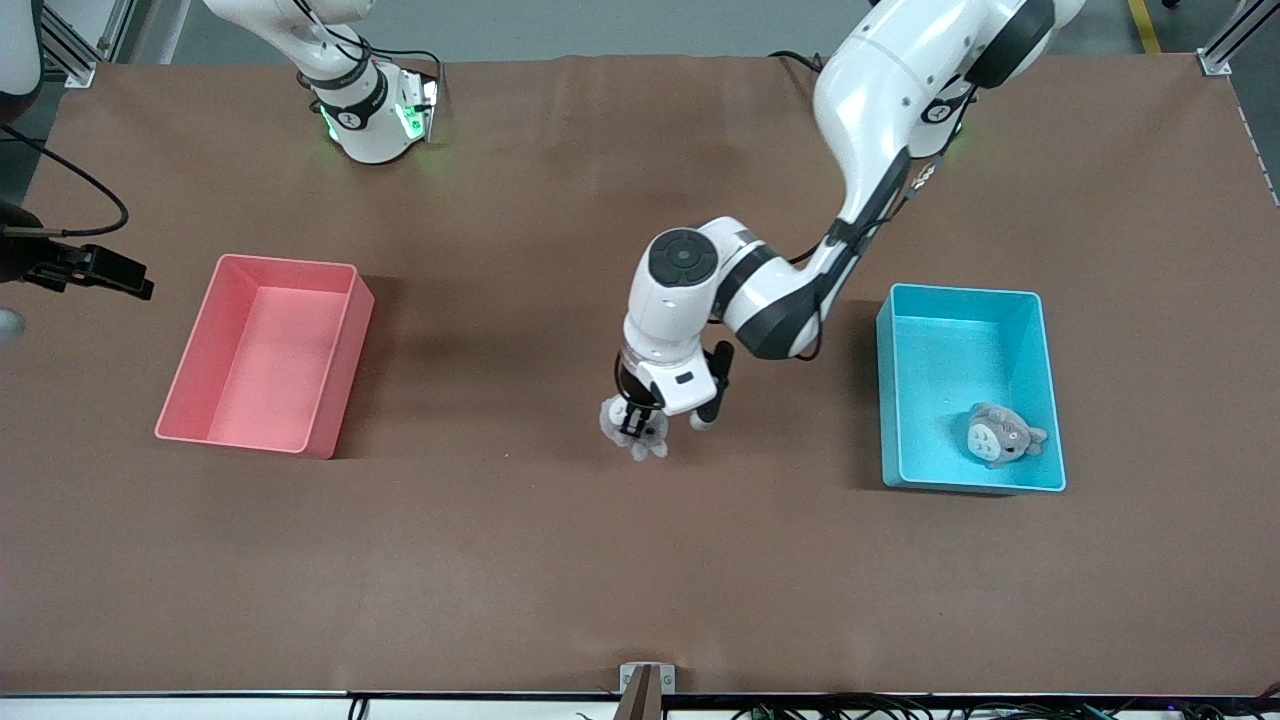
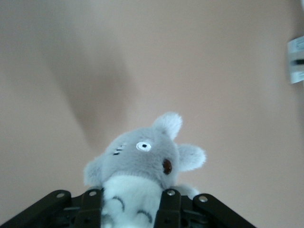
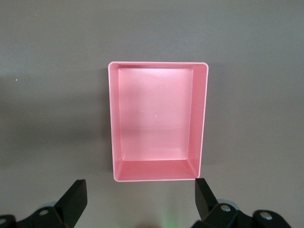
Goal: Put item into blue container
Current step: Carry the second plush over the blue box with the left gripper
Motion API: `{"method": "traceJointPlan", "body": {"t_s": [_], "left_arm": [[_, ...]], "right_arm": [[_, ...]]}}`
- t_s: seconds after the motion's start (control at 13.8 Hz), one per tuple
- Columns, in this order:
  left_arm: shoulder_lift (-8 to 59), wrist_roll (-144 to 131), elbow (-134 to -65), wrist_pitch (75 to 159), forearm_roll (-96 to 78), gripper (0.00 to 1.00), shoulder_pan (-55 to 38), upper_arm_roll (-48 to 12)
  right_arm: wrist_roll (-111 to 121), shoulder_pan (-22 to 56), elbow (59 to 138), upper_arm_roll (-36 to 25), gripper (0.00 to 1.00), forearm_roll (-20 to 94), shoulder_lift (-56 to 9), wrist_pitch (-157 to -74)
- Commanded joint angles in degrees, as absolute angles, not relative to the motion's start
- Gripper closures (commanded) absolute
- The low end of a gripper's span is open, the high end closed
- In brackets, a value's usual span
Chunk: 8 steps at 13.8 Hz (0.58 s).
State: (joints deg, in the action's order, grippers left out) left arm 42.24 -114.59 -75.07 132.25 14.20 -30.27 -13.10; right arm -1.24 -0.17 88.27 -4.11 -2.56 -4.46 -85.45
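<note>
The small grey-and-white plush toy (image 2: 142, 175) held in the left gripper (image 2: 129, 209) is cut off by the left wrist view's edge — its lower body is out of sight, and in the front view the black fingers (image 1: 634, 418) cover its middle. The right gripper (image 3: 137, 202) shows only 2 fingertips (image 3: 76, 199) — the rest is cut off.

A brown paper-covered worktop (image 1: 560, 560) carries a pink rectangular open-top plastic bin (image 1: 262, 355) toward the right arm's end and a light blue rectangular open-top plastic bin (image 1: 900, 400) toward the left arm's end.
</note>
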Motion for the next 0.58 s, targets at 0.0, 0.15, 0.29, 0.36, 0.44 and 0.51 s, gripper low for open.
{"method": "traceJointPlan", "body": {"t_s": [0.0, 0.15, 0.29, 0.36, 0.44, 0.51], "left_arm": [[29.65, -102.36, -90.04, 131.84, 14.33, 0.99, -24.8, -13.62], [25.25, -93.21, -95.95, 131.84, 13.63, 0.97, -19.72, -14.76], [21.9, -82.41, -101.14, 131.75, 13.45, 0.97, -12.43, -17.65], [20.75, -78.26, -102.9, 131.66, 13.45, 0.97, -8.74, -19.41], [19.7, -73.0, -104.57, 131.57, 13.45, 0.97, -4.44, -21.6], [19.25, -67.21, -105.81, 131.05, 13.01, 0.97, 0.04, -24.67]], "right_arm": [[-1.32, -0.7, 89.2, -3.87, 0.0, -1.23, -4.14, -84.64], [-1.32, -0.97, 90.26, -3.87, 0.0, -1.06, -2.99, -84.64], [-1.23, -0.88, 91.49, -3.87, 0.0, -1.05, -1.68, -84.73], [-1.23, -0.88, 91.84, -3.87, 0.0, -1.05, -1.06, -84.64], [-1.23, -0.79, 92.63, -3.87, 0.0, -1.05, -0.1, -84.64], [-1.23, -0.88, 93.59, -3.87, 0.0, -0.97, 1.3, -84.55]]}}
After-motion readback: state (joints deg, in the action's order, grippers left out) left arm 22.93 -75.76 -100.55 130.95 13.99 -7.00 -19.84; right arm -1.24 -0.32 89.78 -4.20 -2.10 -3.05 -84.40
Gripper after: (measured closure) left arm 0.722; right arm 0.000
